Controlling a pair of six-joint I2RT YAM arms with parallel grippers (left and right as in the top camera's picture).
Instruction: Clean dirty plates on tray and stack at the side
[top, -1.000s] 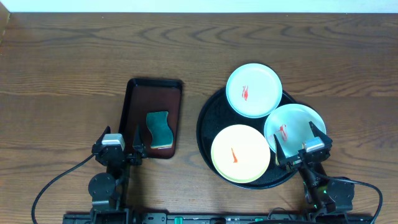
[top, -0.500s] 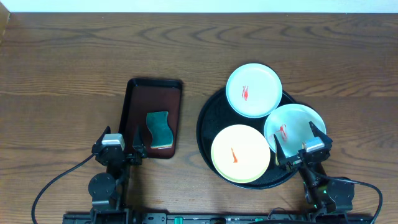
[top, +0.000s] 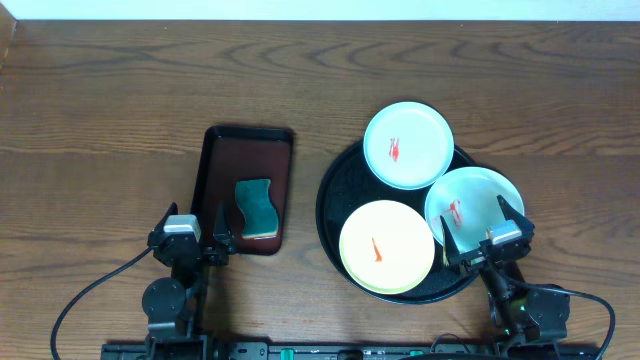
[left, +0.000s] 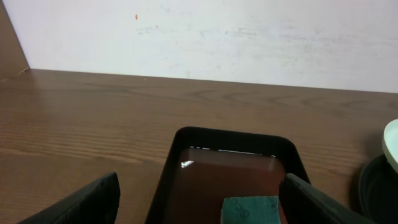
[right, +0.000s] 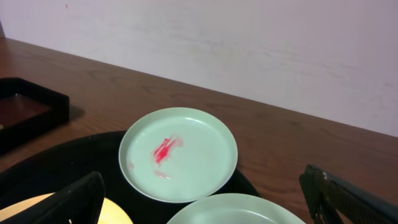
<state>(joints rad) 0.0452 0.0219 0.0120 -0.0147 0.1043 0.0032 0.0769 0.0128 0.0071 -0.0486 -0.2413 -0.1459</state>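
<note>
Plates are sitting smeared red on the round black tray, awaiting wiping. Left claw is gaping empty beside the green sponge in its maroon tray, likely the wiper; right claw is hovering released above a mint plate.

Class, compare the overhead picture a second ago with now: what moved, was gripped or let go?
Nothing visibly changed. The left gripper and right gripper stay with jaws open, empty; three small round smeared plates stay on the large round glossy black tray, the teal sponge in the rectangular maroon tray.
</note>
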